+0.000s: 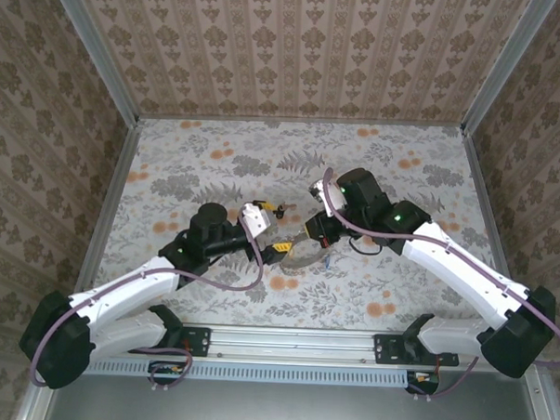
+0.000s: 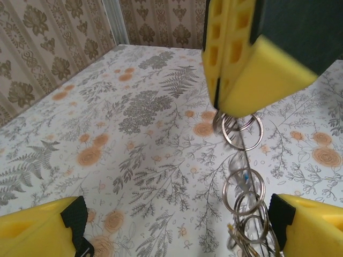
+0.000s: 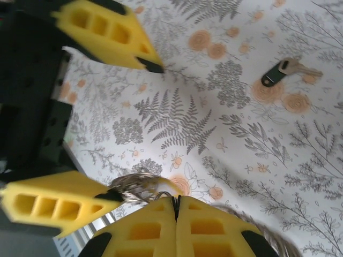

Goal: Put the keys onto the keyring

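My right gripper (image 3: 176,201) is shut on the keyring (image 1: 308,258), a thin hoop pinched at its rim. In the left wrist view the hoop hangs edge-on below the right gripper's fingers (image 2: 241,69), with a string of small silver rings (image 2: 244,190) on it and a blue bit among them. My left gripper (image 2: 177,219) stands open and wide around this bundle, which lies close to its right finger (image 2: 313,225). One of the keys (image 3: 284,72), with a black head, lies flat on the cloth away from both grippers.
A flower-print cloth (image 1: 217,161) covers the table, with patterned walls (image 1: 296,53) on three sides. The two grippers meet near the table's middle (image 1: 293,234). The arm bases and a metal rail (image 1: 293,345) run along the near edge.
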`<state>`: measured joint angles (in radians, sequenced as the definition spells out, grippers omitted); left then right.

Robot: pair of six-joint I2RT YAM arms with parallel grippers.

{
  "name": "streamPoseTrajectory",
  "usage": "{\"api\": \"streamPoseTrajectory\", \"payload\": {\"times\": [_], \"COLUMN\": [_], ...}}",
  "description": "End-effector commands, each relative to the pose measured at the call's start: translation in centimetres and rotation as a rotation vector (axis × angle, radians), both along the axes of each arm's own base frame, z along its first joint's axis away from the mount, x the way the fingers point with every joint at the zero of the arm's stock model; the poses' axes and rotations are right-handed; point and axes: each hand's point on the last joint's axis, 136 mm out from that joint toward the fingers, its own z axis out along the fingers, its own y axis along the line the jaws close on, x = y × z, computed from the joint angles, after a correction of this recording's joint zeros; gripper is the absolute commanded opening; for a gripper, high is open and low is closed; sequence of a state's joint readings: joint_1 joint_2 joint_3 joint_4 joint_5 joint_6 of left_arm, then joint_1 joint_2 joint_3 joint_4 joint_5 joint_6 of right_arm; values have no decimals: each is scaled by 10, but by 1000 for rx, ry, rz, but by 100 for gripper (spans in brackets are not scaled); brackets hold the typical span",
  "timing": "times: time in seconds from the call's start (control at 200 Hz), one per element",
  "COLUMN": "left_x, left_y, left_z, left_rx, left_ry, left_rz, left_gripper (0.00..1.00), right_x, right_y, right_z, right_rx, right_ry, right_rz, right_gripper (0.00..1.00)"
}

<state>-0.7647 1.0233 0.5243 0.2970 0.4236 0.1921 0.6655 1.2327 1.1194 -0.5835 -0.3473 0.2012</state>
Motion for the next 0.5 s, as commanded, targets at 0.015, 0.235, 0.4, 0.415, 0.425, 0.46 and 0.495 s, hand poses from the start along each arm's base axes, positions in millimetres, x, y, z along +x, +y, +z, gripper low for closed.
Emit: {"api": "streamPoseTrajectory", "payload": {"times": [0.015, 0.235, 0.4, 0.415, 0.425, 0.46, 0.495], "left_x": [-7, -7, -6, -6, -5, -5, -4], "left_y": [-7, -15, -25, -25, -26, -28, -29], "left_z": [5, 2, -9, -10, -11, -11, -12], "left_rx": [-31, 0, 39, 44, 48, 57, 65], "left_ry": [-1, 9, 24, 26, 28, 32, 40], "left_rz": [-25, -15, -16, -14, -13, -13, -13], "left_gripper": [89, 79, 70, 68, 67, 62, 58], "right_x": [-15, -7, 2, 2, 2, 2, 3], "right_y": [10, 12, 16, 16, 17, 18, 18], "right_z": [24, 23, 29, 29, 29, 29, 28], "right_rx": [61, 54, 70, 70, 70, 72, 70], "right_ry": [-74, -86, -96, -95, -95, -95, -91], "right_rz": [126, 88, 58, 58, 60, 60, 59], "right_gripper": [0, 0, 0, 0, 0, 0, 0]}}
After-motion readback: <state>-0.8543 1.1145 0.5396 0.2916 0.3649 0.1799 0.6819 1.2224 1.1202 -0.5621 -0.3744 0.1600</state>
